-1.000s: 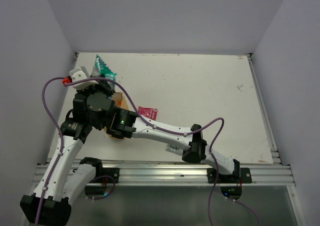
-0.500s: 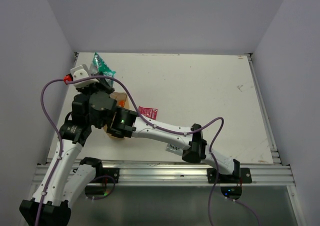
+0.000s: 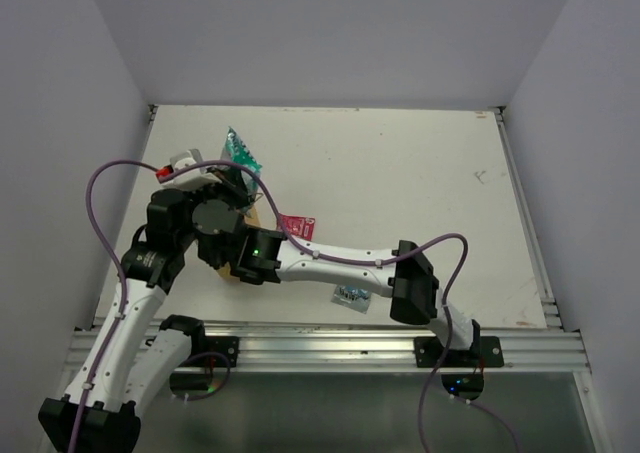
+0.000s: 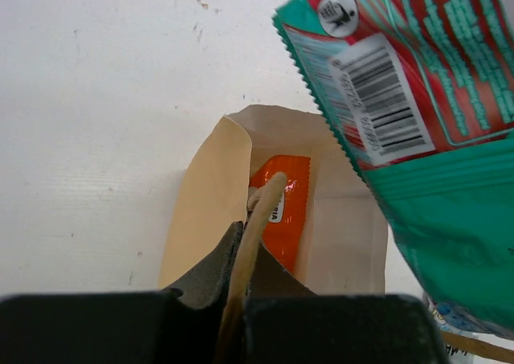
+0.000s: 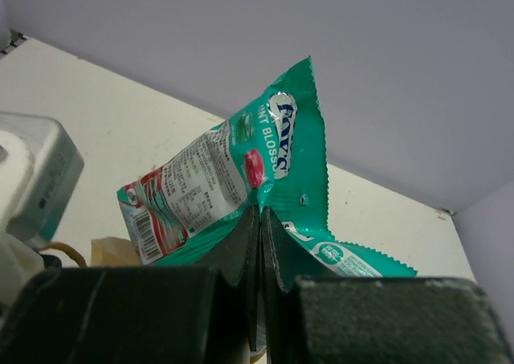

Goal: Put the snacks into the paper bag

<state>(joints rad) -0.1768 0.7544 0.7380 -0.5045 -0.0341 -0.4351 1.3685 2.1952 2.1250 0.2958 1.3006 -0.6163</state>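
The right claw [image 5: 259, 213] is pinched tight on the teal-green bag [image 5: 241, 167], which hangs just above the paper bag [image 4: 201, 183]; the left claw [image 4: 247, 239] is closed on its handle [image 4: 261, 211], steadying it. The loading step is in hand; next, I judge, the packet must be lowered between the walls, then released.

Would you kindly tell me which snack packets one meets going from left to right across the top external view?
teal-green bag, lifted off the table → small red packet, lying on the table → clear silvery-blue packet, lying near the table's front edge
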